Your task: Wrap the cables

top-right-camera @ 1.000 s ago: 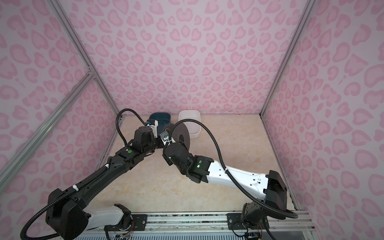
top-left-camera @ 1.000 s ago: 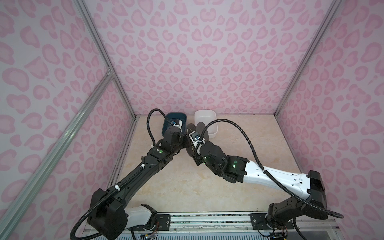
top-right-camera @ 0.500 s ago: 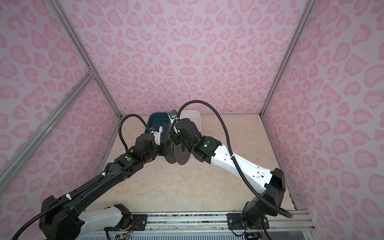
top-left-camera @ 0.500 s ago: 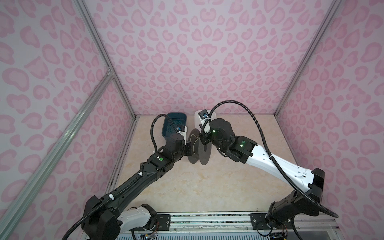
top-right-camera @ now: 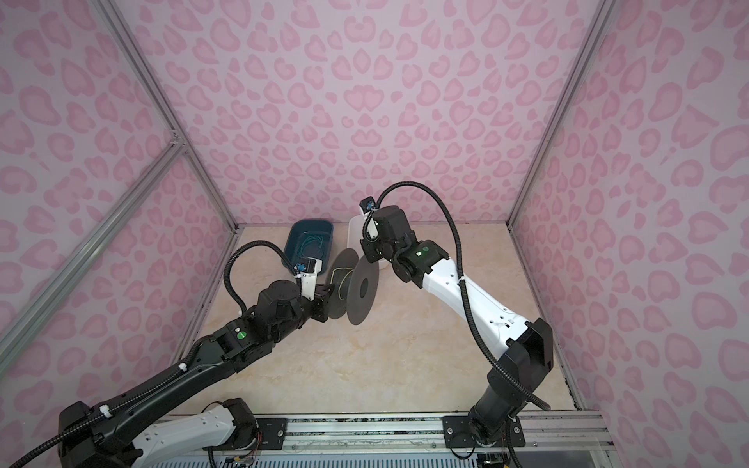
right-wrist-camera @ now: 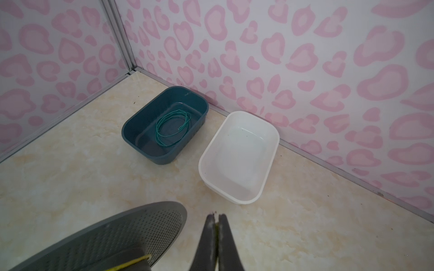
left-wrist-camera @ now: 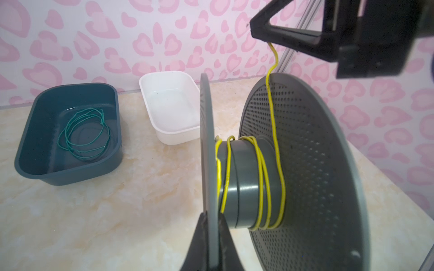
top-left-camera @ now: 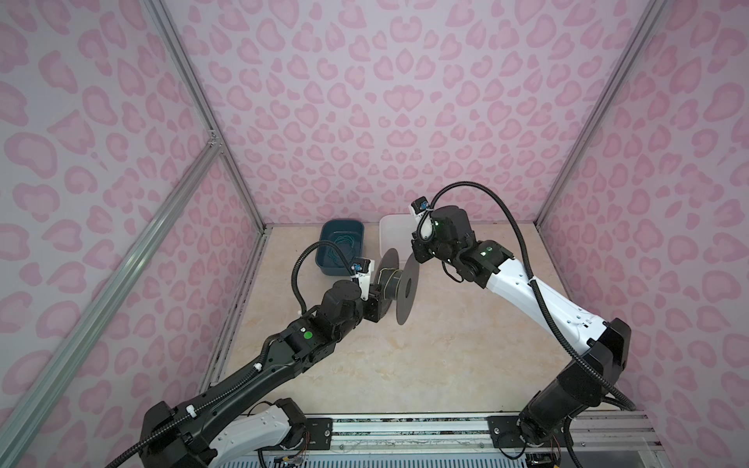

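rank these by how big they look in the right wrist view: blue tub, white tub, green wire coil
1. white tub: looks largest, but it sits nearer the camera, so unsure
2. blue tub: close behind
3. green wire coil inside the blue tub: clearly smallest

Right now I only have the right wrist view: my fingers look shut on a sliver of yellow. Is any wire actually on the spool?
Observer: Yes. The left wrist view shows the yellow wire looped several times around the core of the spool, loosely spread.
Operator: What holds the spool?
Observer: The left fingers pinch the rim of the nearer disc; both discs stand upright.
Operator: And the run up to me?
Observer: It climbs from the core across the perforated disc to the right fingers, with a small kink just below them.
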